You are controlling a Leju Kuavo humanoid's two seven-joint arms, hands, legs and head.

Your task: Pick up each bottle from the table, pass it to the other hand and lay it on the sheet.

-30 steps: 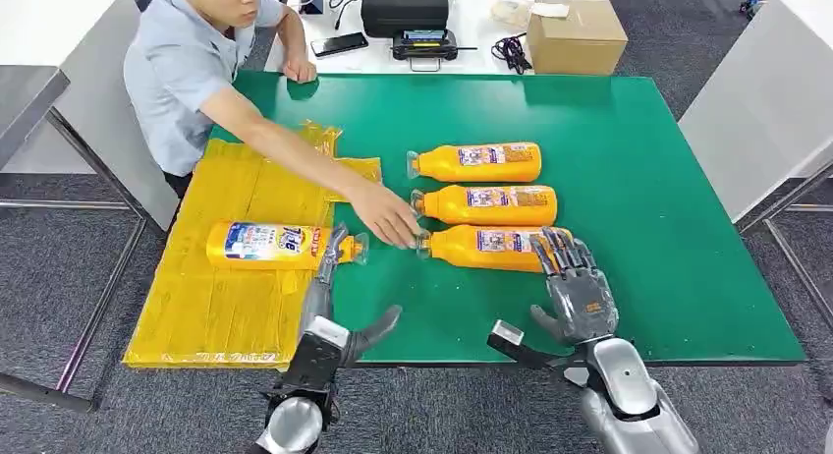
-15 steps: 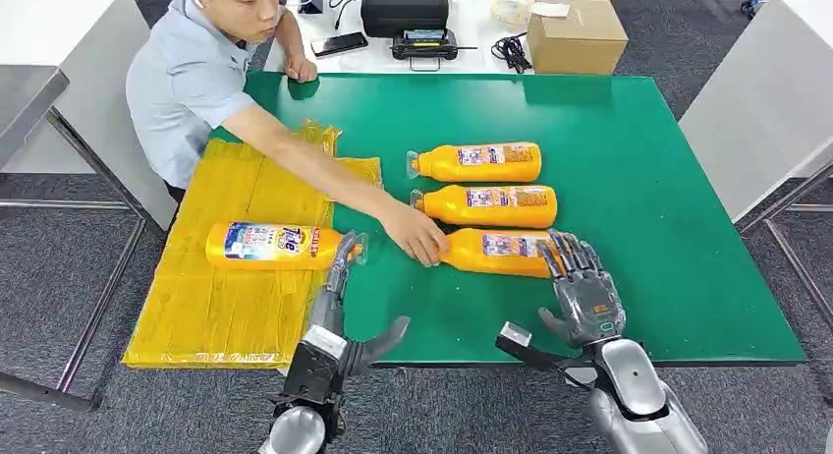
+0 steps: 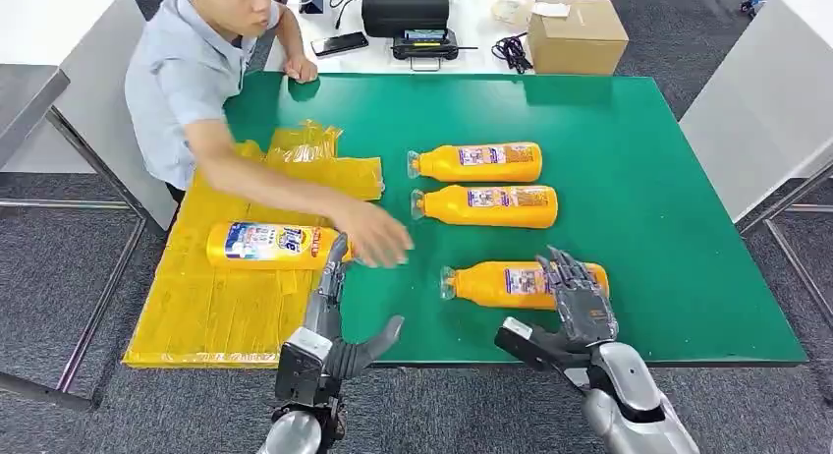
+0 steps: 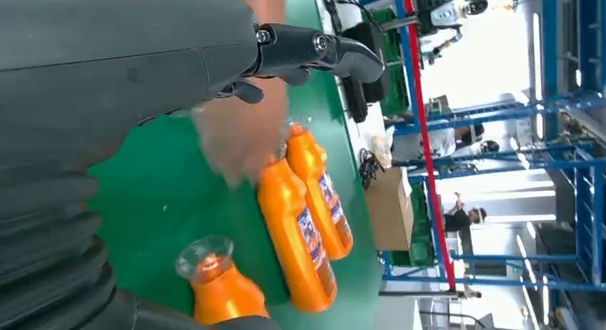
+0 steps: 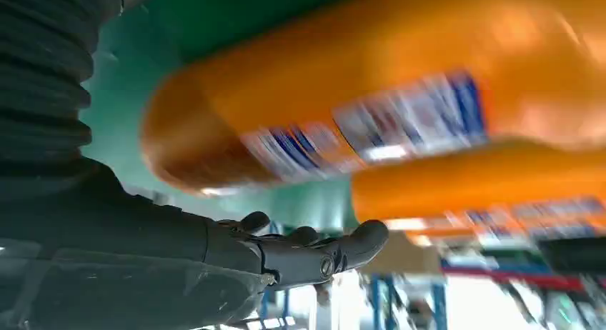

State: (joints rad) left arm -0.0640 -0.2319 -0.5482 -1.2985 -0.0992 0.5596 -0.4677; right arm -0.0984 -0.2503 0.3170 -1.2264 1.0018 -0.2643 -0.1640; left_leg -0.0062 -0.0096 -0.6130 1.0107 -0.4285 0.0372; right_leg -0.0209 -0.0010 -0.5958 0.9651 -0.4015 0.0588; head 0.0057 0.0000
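My right hand [image 3: 580, 299], fingers spread, rests over the near bottle [image 3: 511, 283]; next, grasp it. Left hand [image 3: 334, 307] empty.

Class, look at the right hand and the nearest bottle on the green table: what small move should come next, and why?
Probably curling the right hand around the nearest bottle to grip it. The hand lies over the bottle's base end with fingers spread, not yet gripping, and the bottle lies flat on the green table. The person's hand is off it.
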